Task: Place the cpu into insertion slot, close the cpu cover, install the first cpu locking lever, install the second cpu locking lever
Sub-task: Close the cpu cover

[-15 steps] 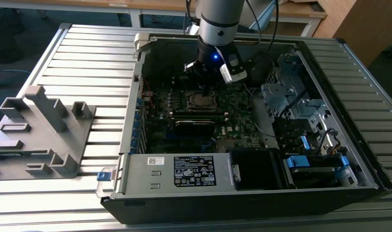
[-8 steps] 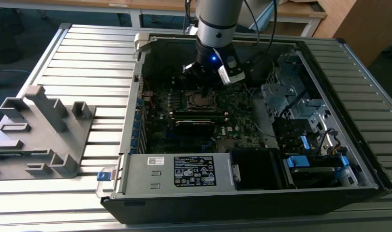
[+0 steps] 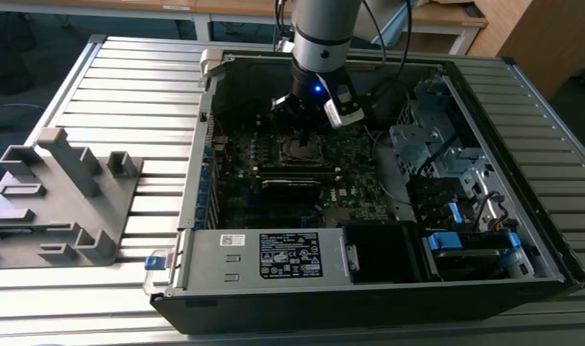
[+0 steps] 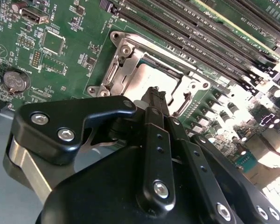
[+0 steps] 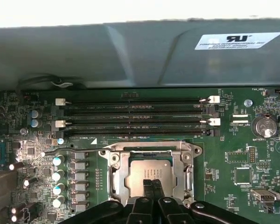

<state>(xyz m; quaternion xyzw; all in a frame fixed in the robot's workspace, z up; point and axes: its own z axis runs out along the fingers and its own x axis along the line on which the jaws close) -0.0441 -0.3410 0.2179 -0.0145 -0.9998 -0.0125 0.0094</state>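
The cpu point(image 5: 147, 170) lies seated in the insertion slot point(image 5: 130, 159), centre of the exterior view, with the cpu cover point(image 5: 117, 173) apparently down around it. The gripper point(image 5: 152, 183) shows jaws narrow, nearly together, holding nothing, tips at the cpu. Advise pressing squarely, with light force.

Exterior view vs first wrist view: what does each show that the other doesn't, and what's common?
Exterior view: the arm above the open computer case, the white-labelled power supply, and a grey fixture on the slatted table at the exterior view's left.
First wrist view: board detail, with the memory slots, a coin battery and a capacitor row.
Shared: the end effector, fingertips together, directly over the cpu sitting in the insertion slot on the green motherboard.
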